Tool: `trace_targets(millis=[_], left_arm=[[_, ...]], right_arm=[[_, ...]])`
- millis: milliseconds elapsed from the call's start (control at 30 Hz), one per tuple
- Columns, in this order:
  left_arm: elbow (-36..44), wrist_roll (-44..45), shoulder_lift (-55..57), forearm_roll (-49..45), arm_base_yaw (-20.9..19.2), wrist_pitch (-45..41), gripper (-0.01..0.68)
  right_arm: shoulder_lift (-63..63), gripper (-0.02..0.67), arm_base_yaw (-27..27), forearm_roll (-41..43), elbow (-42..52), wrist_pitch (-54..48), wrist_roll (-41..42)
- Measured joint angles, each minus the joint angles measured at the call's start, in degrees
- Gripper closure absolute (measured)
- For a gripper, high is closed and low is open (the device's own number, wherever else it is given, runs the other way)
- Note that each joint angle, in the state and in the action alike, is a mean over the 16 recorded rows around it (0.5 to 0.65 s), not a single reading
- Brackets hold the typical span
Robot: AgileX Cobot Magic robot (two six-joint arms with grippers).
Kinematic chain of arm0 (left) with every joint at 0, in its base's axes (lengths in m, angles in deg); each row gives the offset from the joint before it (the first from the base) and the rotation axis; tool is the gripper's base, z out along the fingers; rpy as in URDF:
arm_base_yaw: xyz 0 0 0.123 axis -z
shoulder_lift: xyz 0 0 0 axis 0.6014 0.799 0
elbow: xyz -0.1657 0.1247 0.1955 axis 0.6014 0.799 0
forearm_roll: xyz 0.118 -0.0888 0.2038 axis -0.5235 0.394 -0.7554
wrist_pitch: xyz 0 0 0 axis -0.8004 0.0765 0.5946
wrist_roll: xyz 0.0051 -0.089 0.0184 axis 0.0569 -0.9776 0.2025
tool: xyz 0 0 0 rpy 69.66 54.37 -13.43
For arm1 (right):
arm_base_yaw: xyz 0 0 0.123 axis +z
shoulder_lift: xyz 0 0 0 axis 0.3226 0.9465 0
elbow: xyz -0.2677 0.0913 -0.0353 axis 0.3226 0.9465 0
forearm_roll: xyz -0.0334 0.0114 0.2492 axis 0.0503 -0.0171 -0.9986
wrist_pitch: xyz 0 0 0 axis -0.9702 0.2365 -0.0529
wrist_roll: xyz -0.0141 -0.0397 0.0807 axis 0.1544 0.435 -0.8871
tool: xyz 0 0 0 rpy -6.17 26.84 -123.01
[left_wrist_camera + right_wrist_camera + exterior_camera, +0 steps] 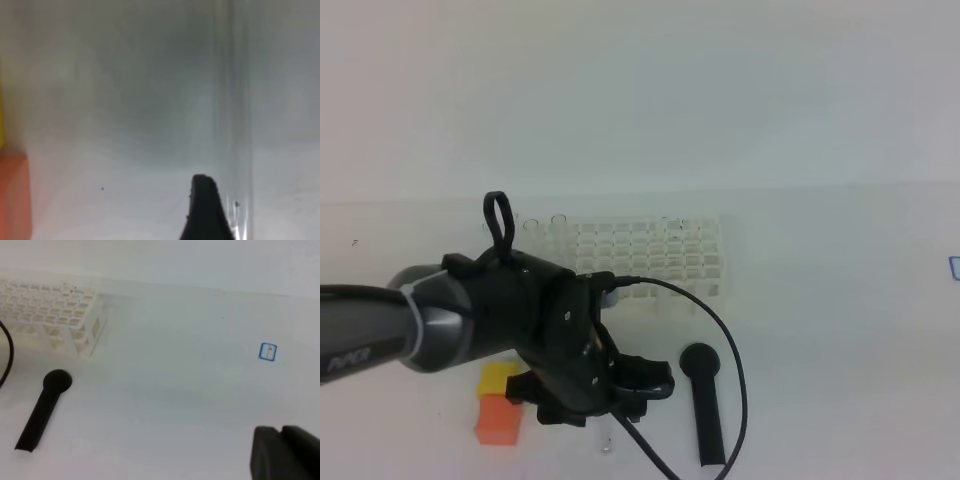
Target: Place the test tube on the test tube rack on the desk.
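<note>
The left gripper [595, 395] fills the foreground of the exterior high view, spread wide over the desk [840, 330] and grasping nothing. The test tube [605, 438], thin clear glass, lies just below it; the white gridded test tube rack [650, 255] stands beyond, an orange cube [498, 420] to its side, a black round-headed stick [703, 400] opposite.

In the left wrist view, the tube's faint glassy edge runs beside one dark finger [205, 210]. The slippery cylinder should be straddled squarely, then closed on gently.

In the right wrist view, only a dark corner of the right gripper [285, 452] is seen; whether it is clenched cannot be told.
</note>
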Motion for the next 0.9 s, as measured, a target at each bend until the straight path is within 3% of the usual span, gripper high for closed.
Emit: trace_targets(millis=[600,900], left_arm=[[-1.5,-0.1,5.0,-3.3,0.0,-3.1,0.228],[-1.6,-0.7,5.2,-4.6,0.0,-5.2,0.332]], right_arm=[[0.0,0.598,0.0,0.0,0.0,-0.2,-0.3],[0.0,0.598,0.0,0.0,0.0,-0.2,-0.3]])
